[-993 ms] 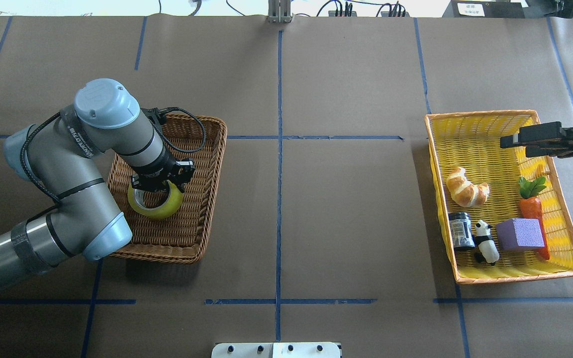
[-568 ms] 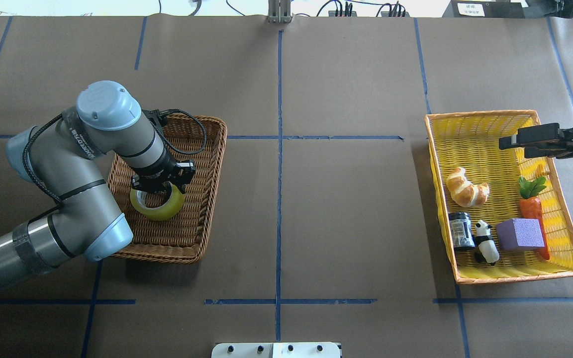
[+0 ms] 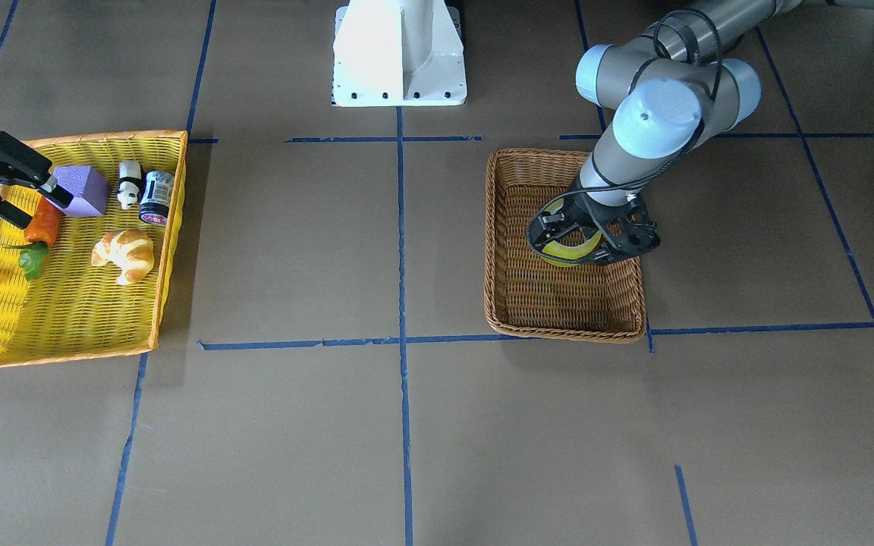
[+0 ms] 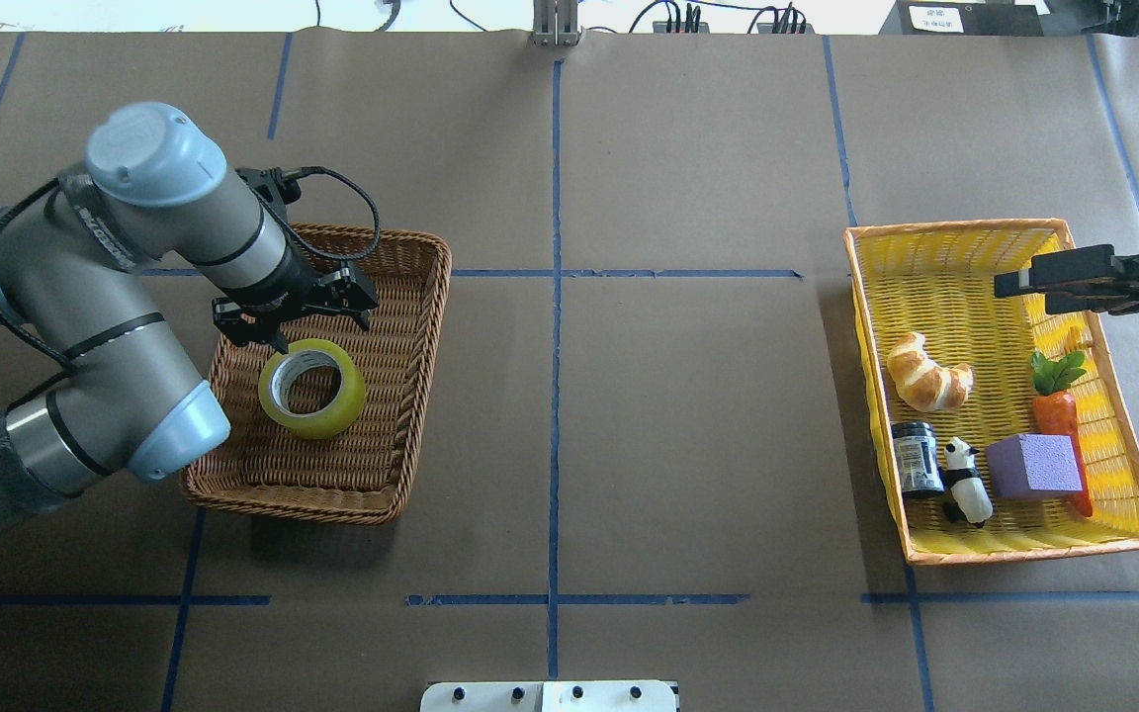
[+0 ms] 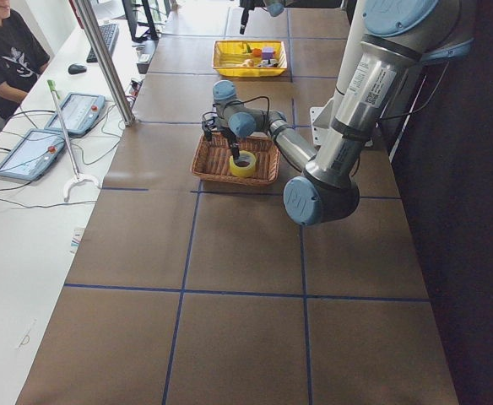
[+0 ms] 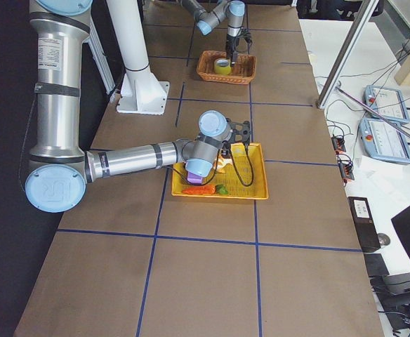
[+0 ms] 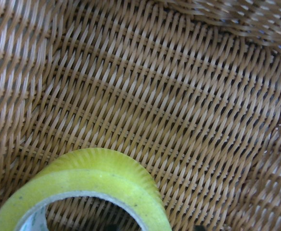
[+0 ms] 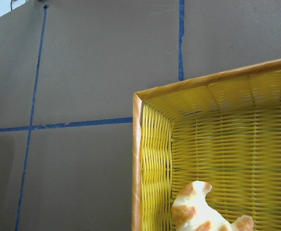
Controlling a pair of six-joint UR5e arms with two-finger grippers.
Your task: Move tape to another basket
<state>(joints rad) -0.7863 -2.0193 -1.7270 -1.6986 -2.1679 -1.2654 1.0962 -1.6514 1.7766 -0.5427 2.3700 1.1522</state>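
Tape [image 4: 311,388] flat in basket [image 4: 434,307], ungripped.
Raise wide-open, empty left gripper [image 4: 295,316] straight up, clear of the roll's far rim.

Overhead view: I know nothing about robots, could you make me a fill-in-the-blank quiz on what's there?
The tape lies in the ___ wicker basket.
The left gripper by it is ___, holding nothing.
Beside the purple block in the yellow basket stands a black-and-white toy ___.
Missing words: brown; open; panda.
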